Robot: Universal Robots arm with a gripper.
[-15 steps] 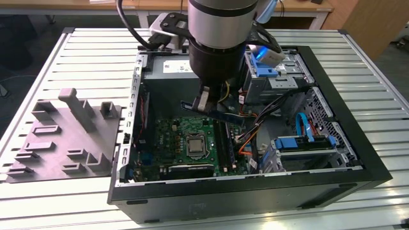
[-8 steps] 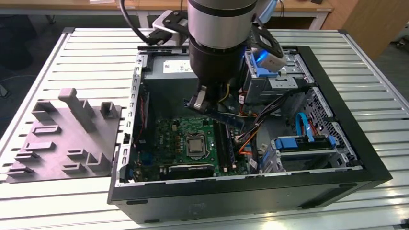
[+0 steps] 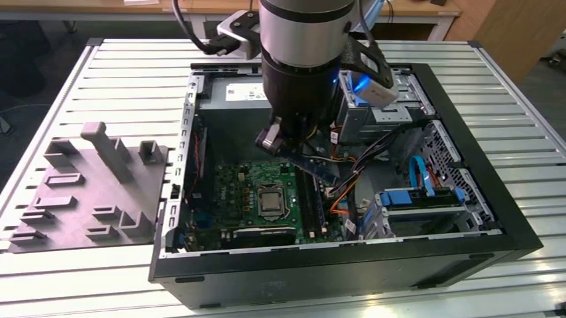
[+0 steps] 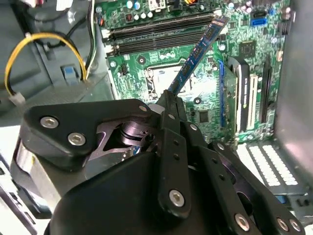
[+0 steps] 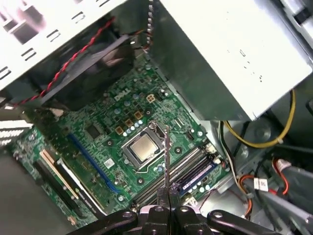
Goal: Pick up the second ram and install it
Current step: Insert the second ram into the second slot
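The ram stick (image 4: pixel 194 58) is held up in the air over the long memory slots (image 4: pixel 151 35), tilted, with one end pointing at them, likely so it can line up. The jaws are clenched on its other end, pinching both flat sides. This is above the green board (image 5: pixel 98 132) inside the open computer case (image 3: pixel 354 268) on the table (image 3: pixel 124 63)

Board (image 3: pixel 265 199) green, speckled silver, slots black. Memory stick (image 4: pixel 195 56) blue, row of dark chips. Jaws black, screws silver. Arm (image 3: pixel 305 40) silver over black. Computer case (image 3: pixel 354 271) black outside, grey metal inside. Desk (image 3: pixel 115 73) pale silver, ribbed stripes. Moulded tray (image 3: pixel 79 192), 9 o'clock of case, dull grey-mauve. Wire loop (image 4: pixel 39 34) yellow. Twisted wire (image 5: pixel 73 61) red and black. Flat cable (image 3: pixel 417 173) bright blue.
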